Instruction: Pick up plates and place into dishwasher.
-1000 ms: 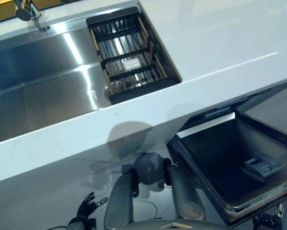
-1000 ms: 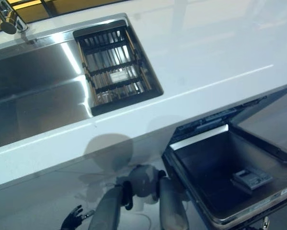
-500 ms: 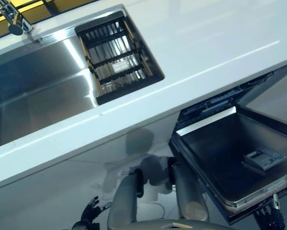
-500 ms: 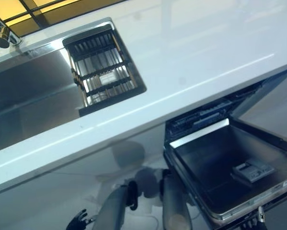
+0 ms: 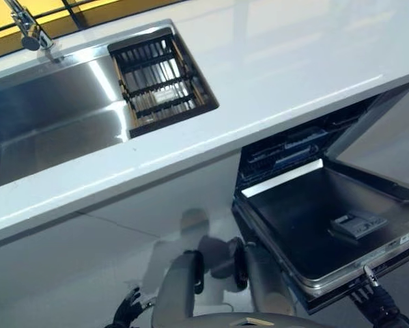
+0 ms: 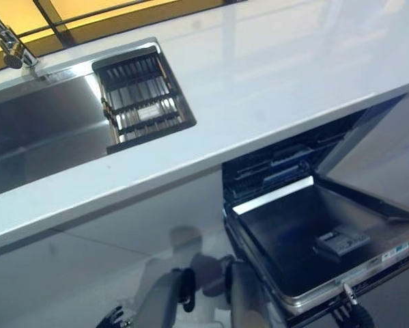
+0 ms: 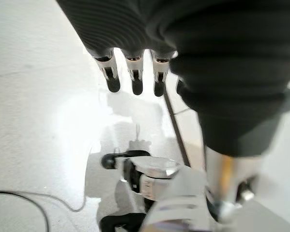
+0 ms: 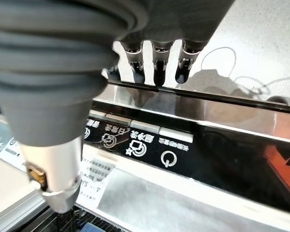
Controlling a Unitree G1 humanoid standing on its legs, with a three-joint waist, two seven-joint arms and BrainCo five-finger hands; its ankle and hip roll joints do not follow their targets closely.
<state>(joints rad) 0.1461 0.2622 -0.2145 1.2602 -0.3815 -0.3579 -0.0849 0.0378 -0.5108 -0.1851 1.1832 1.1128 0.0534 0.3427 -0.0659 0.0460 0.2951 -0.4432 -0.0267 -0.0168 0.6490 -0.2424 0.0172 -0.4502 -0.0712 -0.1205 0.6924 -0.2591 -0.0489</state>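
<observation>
Dishwasher door [image 5: 327, 219] folded down under white surface [image 5: 279, 61]. Right hand [image 5: 376, 305] at door's front edge, fingers relaxed, grasping nothing; left hand [image 5: 128, 312] low, released.

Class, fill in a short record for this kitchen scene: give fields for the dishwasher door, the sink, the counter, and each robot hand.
dishwasher door: open, lowered flat below the counter edge
sink: steel, with a dark slatted rack at the end nearer the dishwasher
counter: white
plates: none seen
left hand: fingers straight, low over the floor, holding nothing
right hand: fingers straight, at the door's front edge by the control buttons
</observation>
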